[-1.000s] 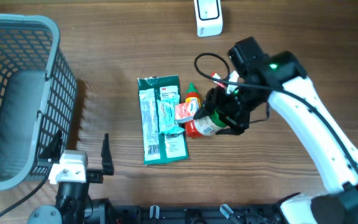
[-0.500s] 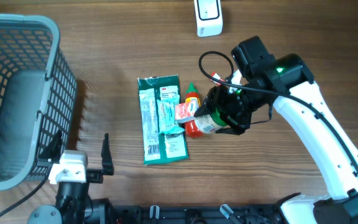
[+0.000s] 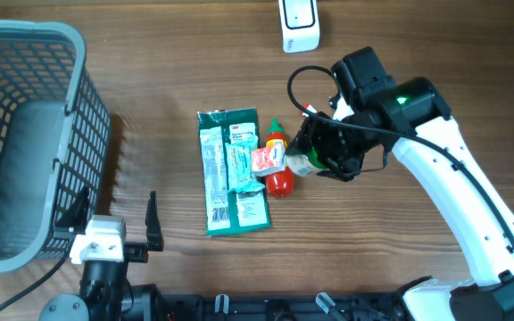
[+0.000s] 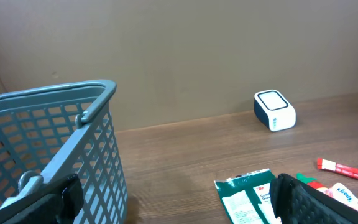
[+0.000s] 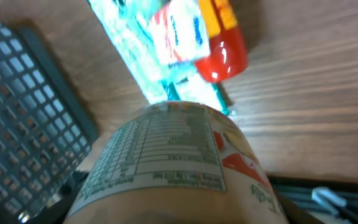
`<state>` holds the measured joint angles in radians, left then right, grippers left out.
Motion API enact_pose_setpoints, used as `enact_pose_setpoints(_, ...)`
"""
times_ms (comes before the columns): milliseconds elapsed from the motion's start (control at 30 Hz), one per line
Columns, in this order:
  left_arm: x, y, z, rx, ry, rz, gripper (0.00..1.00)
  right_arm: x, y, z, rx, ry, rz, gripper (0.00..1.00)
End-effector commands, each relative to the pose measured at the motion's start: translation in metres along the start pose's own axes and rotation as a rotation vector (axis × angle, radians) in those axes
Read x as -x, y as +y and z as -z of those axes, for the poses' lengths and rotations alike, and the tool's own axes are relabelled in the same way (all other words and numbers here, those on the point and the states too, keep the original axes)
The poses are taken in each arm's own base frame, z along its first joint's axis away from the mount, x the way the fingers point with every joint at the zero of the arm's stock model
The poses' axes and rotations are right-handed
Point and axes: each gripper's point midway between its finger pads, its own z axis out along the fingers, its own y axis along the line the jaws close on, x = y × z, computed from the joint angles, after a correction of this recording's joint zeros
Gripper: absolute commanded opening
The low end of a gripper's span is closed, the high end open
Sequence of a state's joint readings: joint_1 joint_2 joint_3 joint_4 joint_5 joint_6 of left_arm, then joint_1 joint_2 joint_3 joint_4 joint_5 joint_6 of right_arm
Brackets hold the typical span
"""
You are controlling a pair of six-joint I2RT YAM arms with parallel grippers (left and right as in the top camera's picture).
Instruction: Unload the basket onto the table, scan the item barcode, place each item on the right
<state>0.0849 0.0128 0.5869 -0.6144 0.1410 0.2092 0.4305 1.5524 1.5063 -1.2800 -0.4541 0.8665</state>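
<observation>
The right gripper (image 3: pixel 325 152) is closed around a jar (image 5: pixel 173 158) — its jaws stand about half apart, one on each side of the jar's body. In the right wrist view the jar fills the lower part of the picture. Its pale label shows a printed table of fine text, too blurred to read, and some red print at the right edge. In the overhead view only the end of the jar shows, coming out of the fingers on the side of the red bottle (image 3: pixel 278 174). The jar is held in the air, well above the table and this bottle.

The red bottle lies on the table with its green tip pointing to the far edge. A small red and white sachet (image 3: pixel 266 160) rests on it. Just to the left of these lies a green packet (image 3: pixel 230 169), flat, with the long side running away from the robot.

The white scanner (image 3: pixel 299 22) stands at the far edge of the table, well apart from the jar. A grey mesh basket (image 3: pixel 78 134) stands at the left.

The left gripper (image 3: pixel 114 212) is at the near edge beside the basket — its jaws are spread wide and hold nothing.
</observation>
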Motion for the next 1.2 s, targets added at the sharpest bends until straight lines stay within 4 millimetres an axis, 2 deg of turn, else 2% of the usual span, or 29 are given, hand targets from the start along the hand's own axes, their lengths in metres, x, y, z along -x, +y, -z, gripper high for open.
enact_pose_setpoints(0,0.003,-0.003,0.001,-0.018,-0.013,-0.021,1.0,0.022,0.001,0.011,-0.022,-0.142,0.036,0.56)
enact_pose_setpoints(233,0.003,-0.003,0.001,-0.018,-0.013,-0.021,1.0,0.067,-0.001,0.023,-0.083,-0.386,0.058,0.56)
enact_pose_setpoints(300,0.003,-0.003,0.001,-0.018,-0.013,-0.021,1.0,0.079,0.004,0.028,-0.075,-0.448,0.068,0.56)
enact_pose_setpoints(433,0.003,-0.003,0.001,-0.018,-0.013,-0.021,1.0,0.133,0.021,0.046,-0.104,-0.716,0.19,0.54)
enact_pose_setpoints(533,0.003,-0.003,0.001,-0.018,-0.013,-0.021,1.0,0.161,0.035,0.043,-0.095,-0.823,0.256,0.54)
enact_pose_setpoints(633,0.002,-0.003,0.001,-0.018,-0.013,-0.021,1.0,0.202,0.05,0.036,-0.093,-0.957,0.248,0.53)
enact_pose_setpoints(700,0.003,-0.003,0.001,-0.018,-0.013,-0.021,1.0,0.226,0.067,0.026,-0.067,-1.023,0.313,0.53)
enact_pose_setpoints(800,0.003,-0.003,0.001,-0.018,-0.013,-0.021,1.0,0.259,0.086,0.006,-0.02,-1.107,0.369,0.61)
enact_pose_setpoints(867,0.003,-0.003,0.001,-0.018,-0.013,-0.021,1.0,0.282,0.09,-0.005,0.015,-1.163,0.374,0.63)
enact_pose_setpoints(900,0.003,-0.003,0.001,-0.018,-0.013,-0.021,1.0,0.301,0.09,-0.013,0.048,-1.208,0.367,0.64)
enact_pose_setpoints(1000,0.002,-0.003,0.001,-0.018,-0.013,-0.021,1.0,0.334,0.088,-0.025,0.136,-1.277,0.363,0.64)
enact_pose_setpoints(1167,0.003,-0.003,0.001,-0.018,-0.013,-0.021,1.0,0.361,0.09,-0.044,0.238,-1.27,0.342,0.62)
